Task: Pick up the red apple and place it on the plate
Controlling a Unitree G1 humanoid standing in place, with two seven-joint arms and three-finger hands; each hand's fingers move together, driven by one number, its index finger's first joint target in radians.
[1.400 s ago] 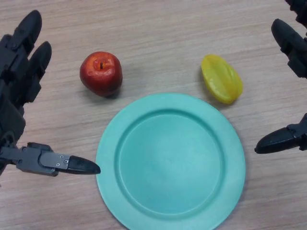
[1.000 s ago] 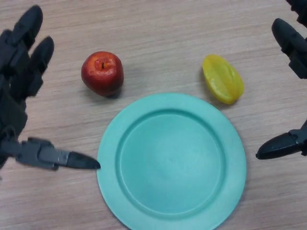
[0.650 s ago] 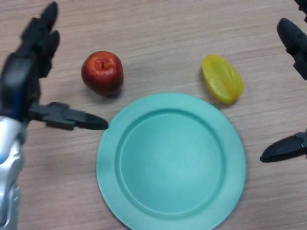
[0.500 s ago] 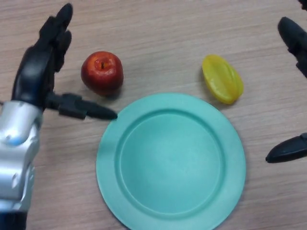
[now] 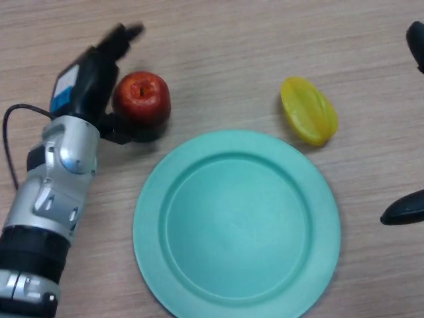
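The red apple [image 5: 142, 99] stands upright on the wooden table, just beyond the upper left rim of the teal plate [image 5: 237, 224]. My left hand [image 5: 89, 83] is right against the apple's left side, fingers straight and reaching past its far side, thumb at its near side below it. The hand is open around the apple, not closed on it. My right hand [image 5: 405, 211] shows only at the right edge, as a dark fingertip low down and another near the top; it is open and idle. The plate has nothing on it.
A yellow starfruit [image 5: 309, 110] lies on the table beyond the plate's upper right rim, apart from the apple. My left forearm [image 5: 53, 199] lies along the table left of the plate.
My left hand has moved forward and to the right, from the table's left edge up to the apple's left side. My right hand has drifted slightly right toward the edge. The apple has not moved.
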